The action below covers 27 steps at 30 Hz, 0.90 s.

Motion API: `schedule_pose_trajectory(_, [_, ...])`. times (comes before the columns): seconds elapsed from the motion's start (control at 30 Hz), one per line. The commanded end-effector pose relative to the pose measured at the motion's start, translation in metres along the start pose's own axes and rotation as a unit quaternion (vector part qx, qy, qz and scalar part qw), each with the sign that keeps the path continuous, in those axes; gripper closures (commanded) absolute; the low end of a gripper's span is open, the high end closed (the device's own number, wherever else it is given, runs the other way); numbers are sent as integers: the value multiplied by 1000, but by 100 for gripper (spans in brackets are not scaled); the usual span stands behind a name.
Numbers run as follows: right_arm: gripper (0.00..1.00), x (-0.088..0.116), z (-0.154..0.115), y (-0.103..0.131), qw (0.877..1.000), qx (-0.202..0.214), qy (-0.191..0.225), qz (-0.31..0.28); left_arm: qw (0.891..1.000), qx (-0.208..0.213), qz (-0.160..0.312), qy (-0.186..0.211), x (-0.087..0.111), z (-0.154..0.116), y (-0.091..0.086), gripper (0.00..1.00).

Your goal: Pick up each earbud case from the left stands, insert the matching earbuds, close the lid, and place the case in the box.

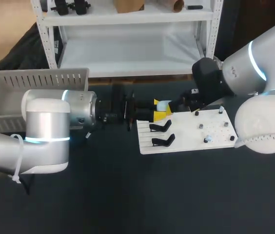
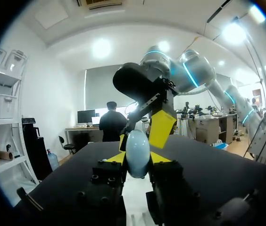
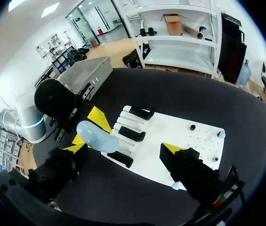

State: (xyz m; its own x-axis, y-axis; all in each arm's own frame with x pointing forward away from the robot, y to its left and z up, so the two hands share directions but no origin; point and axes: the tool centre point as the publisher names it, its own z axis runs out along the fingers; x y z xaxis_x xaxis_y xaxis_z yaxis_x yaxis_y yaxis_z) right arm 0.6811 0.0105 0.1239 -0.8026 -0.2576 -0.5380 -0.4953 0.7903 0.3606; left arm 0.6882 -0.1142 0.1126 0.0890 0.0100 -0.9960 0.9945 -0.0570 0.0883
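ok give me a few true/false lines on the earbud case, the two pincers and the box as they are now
1. The left pincer is shut on the pale blue earbud case. True.
2. The earbud case rests on one of the black stands. False: it is held in the air over the far edge of the white board, off the stands.
3. The right pincer is open and grips nothing. True.
4. The box stands to the right of the white board. False: it is on the left side of the table, behind the left arm.
5. None of the black stands in view holds a case. True.
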Motion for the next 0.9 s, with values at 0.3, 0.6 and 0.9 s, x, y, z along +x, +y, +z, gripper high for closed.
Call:
schedule_pose_trajectory(0.3, [0,-13,-8,-1,1000,9,-12,0,1000,1,1,-2,2,0,0,100])
schedule_pose_trajectory(0.6, [0,-32,-42,-14,997,57,-40,-44,1000,1,1,-2,2,0,0,100])
schedule_pose_trajectory(0.9, [0,-32,-72,-62,981,174,-11,-89,1000,2,-25,13,8,-7,-6,100])
